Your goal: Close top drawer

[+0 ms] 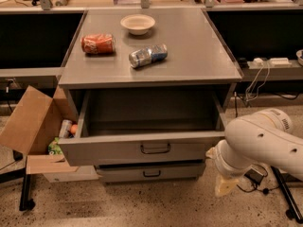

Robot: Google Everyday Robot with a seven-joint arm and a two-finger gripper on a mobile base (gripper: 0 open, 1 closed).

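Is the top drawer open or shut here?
Open: the top drawer juts out of the cabinet, its bare box interior showing. The gripper hangs low, right of the drawer front.

Matt metal top drawer (109,151), smooth plastic pincer (225,186) beside it

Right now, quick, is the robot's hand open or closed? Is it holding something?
Gripper: open, holding nothing. It hangs low near the floor, just right of the open top drawer, apart from its handle.

no legible text anywhere, gripper (225,185) low, right of top drawer (137,151)
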